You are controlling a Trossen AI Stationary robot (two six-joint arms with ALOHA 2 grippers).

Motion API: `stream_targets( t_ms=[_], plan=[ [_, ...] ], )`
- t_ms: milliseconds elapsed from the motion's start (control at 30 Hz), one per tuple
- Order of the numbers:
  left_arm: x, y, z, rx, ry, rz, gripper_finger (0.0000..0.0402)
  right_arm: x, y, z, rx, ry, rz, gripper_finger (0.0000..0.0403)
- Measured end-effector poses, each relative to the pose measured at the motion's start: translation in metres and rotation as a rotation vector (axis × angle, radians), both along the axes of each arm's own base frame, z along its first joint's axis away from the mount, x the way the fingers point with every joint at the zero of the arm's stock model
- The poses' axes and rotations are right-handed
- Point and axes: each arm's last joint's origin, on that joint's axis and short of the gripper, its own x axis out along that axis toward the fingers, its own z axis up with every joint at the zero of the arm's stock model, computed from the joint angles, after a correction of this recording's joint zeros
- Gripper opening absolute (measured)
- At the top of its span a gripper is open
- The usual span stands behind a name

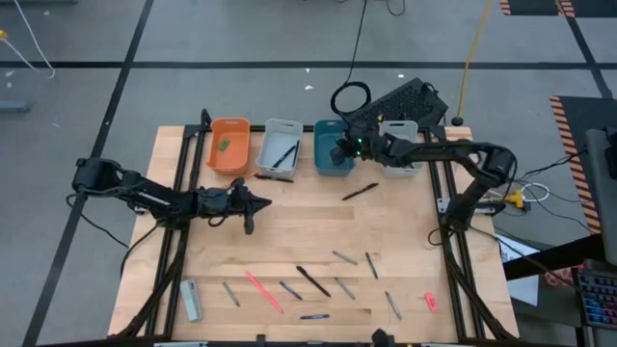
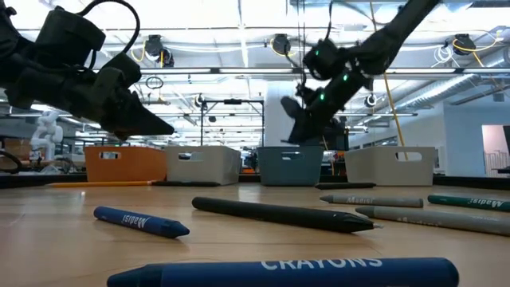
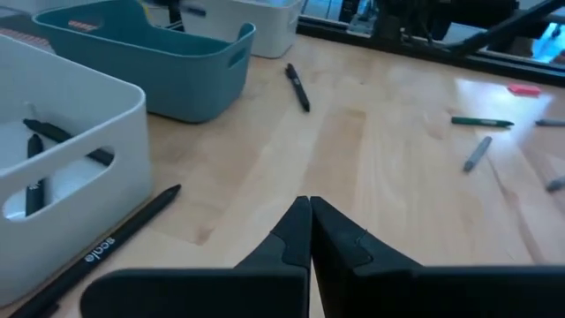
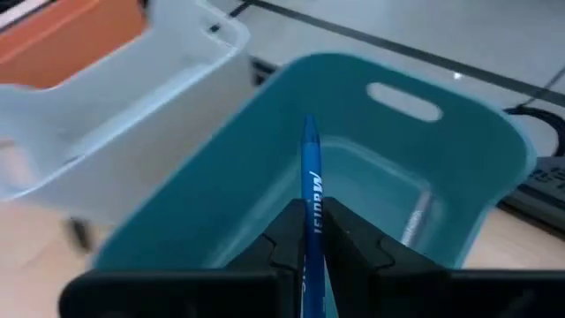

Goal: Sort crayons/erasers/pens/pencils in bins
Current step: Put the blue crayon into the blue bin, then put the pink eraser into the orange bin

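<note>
The right gripper hung over the teal bin, its jaws clamped on a blue crayon. The left gripper waited over the desk with jaws together. Many crayons and a pink eraser lay unsorted, so most work was left.

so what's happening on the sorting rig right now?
The right gripper holds a blue crayon pinched between its fingers over the teal bin, about to drop it in. The left gripper is shut and empty, hovering over the table near the middle. The orange bin has a green eraser in it and the white bin next to it holds dark pens. Plenty of crayons, pens and a pink-red eraser are still loose on the near side of the table.
</note>
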Motion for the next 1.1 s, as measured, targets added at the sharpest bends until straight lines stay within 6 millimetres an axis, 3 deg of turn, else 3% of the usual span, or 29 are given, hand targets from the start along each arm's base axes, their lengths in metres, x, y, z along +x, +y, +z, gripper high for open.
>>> stream_targets(
  t_ms=[200,433,733,967,1100],
  plan=[
    [0.000,0.005,0.000,-0.019,-0.007,0.014,0.0002,0.000,-0.016,-0.030,0.064,0.035,-0.013,0.0029],
    [0.000,0.007,0.001,-0.022,-0.010,0.018,0.0002,0.002,-0.021,-0.051,0.103,0.058,-0.004,0.0029],
    [0.000,0.007,0.001,-0.025,-0.011,0.021,0.0008,0.003,-0.023,-0.049,0.091,0.040,-0.005,0.0043],
    [0.000,0.007,0.001,-0.026,-0.011,0.021,0.0009,0.004,-0.023,-0.048,0.083,0.027,-0.004,0.0102],
    [0.000,0.007,0.000,-0.028,-0.009,0.015,0.0010,0.003,-0.020,-0.031,0.037,0.012,0.024,0.0127]
  ],
)
